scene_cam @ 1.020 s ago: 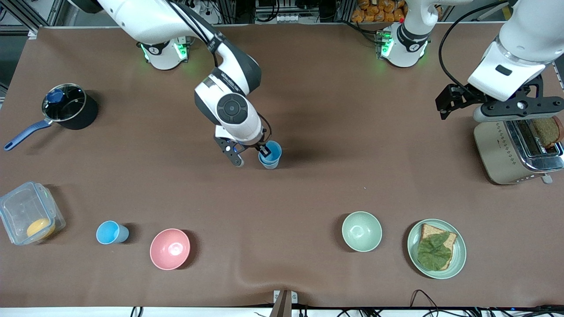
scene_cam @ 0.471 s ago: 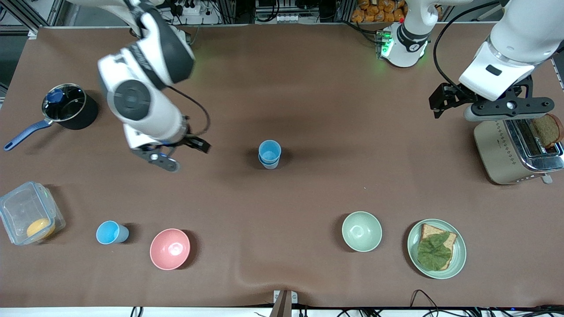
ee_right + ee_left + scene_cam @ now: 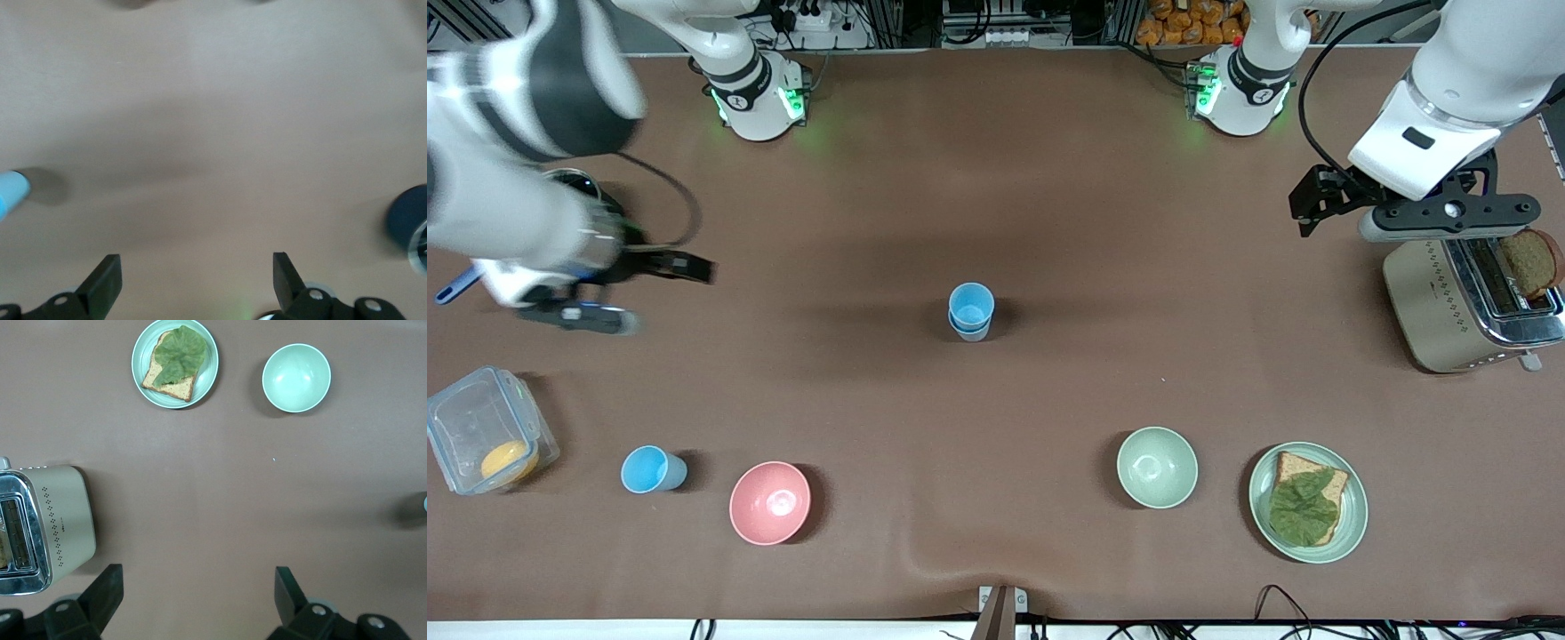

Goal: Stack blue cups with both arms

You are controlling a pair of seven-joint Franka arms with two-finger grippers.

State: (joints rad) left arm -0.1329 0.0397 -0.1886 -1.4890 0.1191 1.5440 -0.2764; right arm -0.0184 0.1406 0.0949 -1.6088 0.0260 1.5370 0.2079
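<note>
The right gripper (image 3: pixel 654 289), open and empty, hung near the right arm's table edge; it should descend squarely over the lone cup (image 3: pixel 653 469) by the front edge, then carry it to the central stack (image 3: pixel 970 312); the left gripper (image 3: pixel 198 600), open and empty, waited beside the toaster (image 3: pixel 1467 302).

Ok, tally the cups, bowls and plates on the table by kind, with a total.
Blue cups: 3, two stacked mid-table, one single beside the pink bowl.
Bowls: 2, pink and pale green.
Plates: 1, holding bread and a leaf.
Total: 6.
</note>
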